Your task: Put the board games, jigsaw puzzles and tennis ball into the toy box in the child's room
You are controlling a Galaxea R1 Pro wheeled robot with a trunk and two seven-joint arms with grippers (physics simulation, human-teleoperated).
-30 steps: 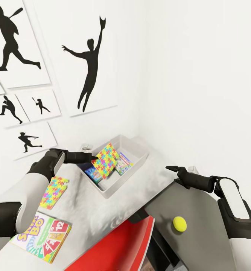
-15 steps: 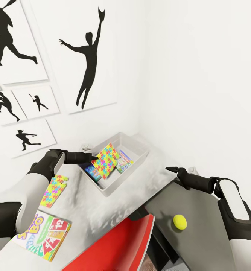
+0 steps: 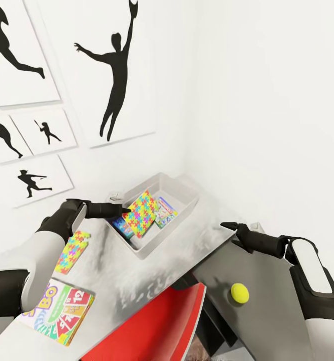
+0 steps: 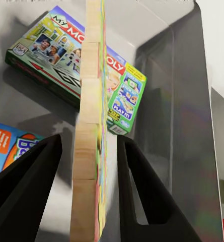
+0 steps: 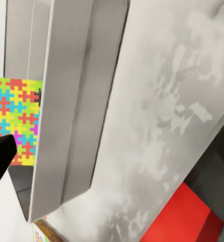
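Gripping jigsaw puzzle point(image 3: 142, 213) edge-on, left hand point(image 3: 122, 209) over toy box point(image 3: 179, 228), right hand point(image 3: 227, 226) state unclear.

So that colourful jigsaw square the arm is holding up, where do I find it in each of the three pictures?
Head view: the jigsaw puzzle stands tilted over the toy box, at the left gripper.
Left wrist view: seen edge-on, a tall pale strip between the two dark fingers.
Right wrist view: its patterned face shows beyond the bin's grey wall.
Shared landmark: the grey toy box.
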